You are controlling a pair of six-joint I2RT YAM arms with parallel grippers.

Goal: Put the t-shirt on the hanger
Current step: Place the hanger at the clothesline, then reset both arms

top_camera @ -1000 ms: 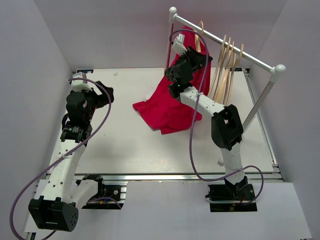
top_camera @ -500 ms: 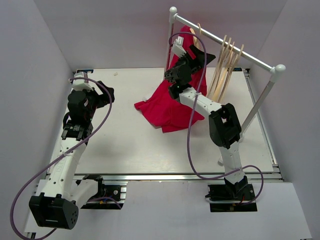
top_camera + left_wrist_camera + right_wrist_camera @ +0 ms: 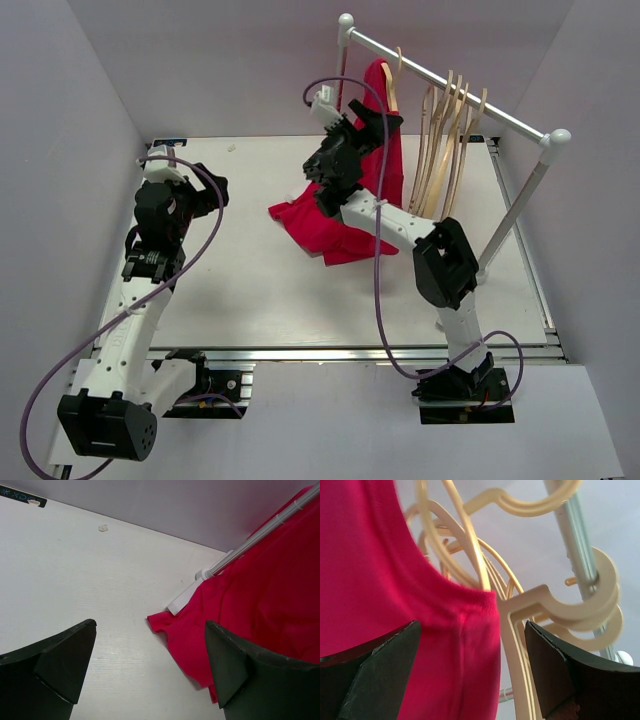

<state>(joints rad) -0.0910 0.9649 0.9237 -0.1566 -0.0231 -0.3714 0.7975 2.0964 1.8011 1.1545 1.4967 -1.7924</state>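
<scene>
The t-shirt [image 3: 383, 150] is soft crimson knit with a ribbed, stitched hem. Its upper part hangs in a narrow column from the hanger [image 3: 394, 80], and its lower part lies crumpled in folds on the desk [image 3: 250, 280]. The hanger is thin, pale and smooth, with curved arms and a rounded hook, and sits at the left end of a slim metal rail [image 3: 450, 88] that has white ball ends. In the right wrist view one curved strand of the hanger [image 3: 476, 560] goes down behind the ribbed hem of the t-shirt [image 3: 380, 565].

More hangers [image 3: 445, 140] of the same kind hang bunched further right on the rail, with their thick hooks stacked one against another. The desk is matt white with a faint grain. A tiny pale scrap [image 3: 103, 528] lies on it near the back wall.

The right gripper [image 3: 372, 118] is raised just beside the hanging cloth on its left, with its dark jaws spread wide and holding nothing. The left gripper [image 3: 210, 190] is well apart from the t-shirt, high over the left of the desk, also wide open and empty. Its camera looks across bare desk to the spread hem and the rail's metal post [image 3: 255, 537], which the cloth partly covers.
</scene>
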